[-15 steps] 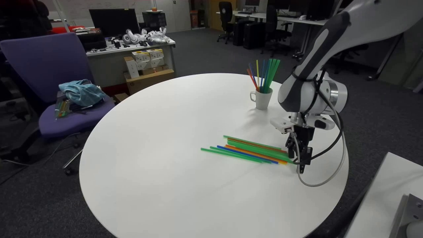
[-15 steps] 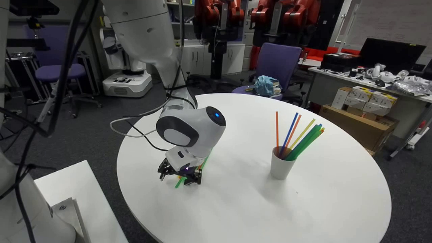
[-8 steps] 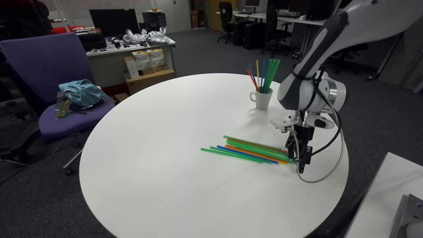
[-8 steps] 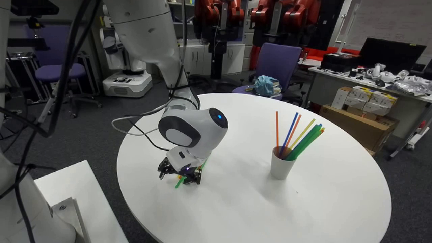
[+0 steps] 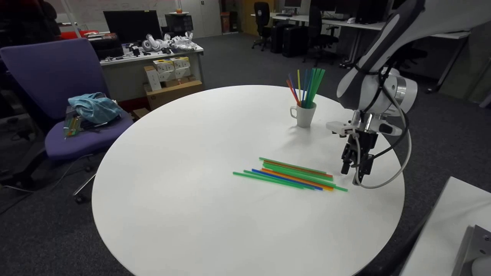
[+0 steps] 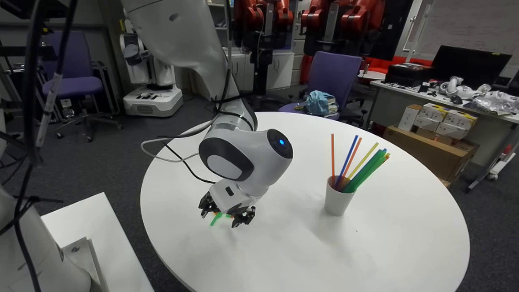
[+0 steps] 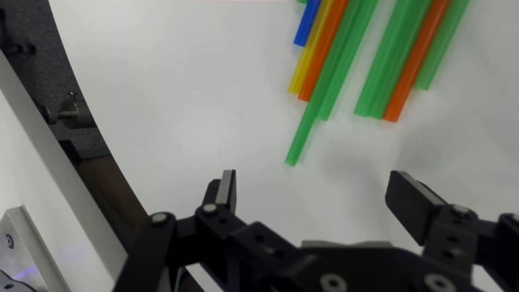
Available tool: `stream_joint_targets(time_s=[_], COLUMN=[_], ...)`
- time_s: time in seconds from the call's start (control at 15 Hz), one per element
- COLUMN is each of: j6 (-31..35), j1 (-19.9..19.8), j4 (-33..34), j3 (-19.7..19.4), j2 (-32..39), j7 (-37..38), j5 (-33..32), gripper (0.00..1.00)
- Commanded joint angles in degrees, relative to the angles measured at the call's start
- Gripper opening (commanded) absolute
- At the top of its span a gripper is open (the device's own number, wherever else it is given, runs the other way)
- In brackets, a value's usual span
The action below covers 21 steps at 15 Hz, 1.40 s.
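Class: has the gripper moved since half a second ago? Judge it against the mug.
Yes: in an exterior view, the gripper has shifted to the picture's right, nearer the white mug.

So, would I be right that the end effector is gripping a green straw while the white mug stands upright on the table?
Not quite: the wrist view shows the end effector open and empty, with even the nearest green straw lying clear of its fingertips. The white mug does stand upright on the table.
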Motion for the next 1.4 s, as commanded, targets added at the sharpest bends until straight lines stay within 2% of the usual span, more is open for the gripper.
stream_joint_targets(time_s=[0.0,0.2,0.6,1.33], j6=[-1.78,-2.18,-8.93,-6.80], j1=[-1.15,-0.78,-0.42,0.34], j4=[-2.13,-3.25,-4.17,-1.29], j3=[-1.23,-1.60,-1.59,1.54], j2=[-2.98,-2.27,-1.31,2.46], j7=[-1.26,-0.69,0.48,0.73], j5=[-1.38,-3.41,-10.58,-6.97], gripper=[1.00,1.00,1.00,1.00])
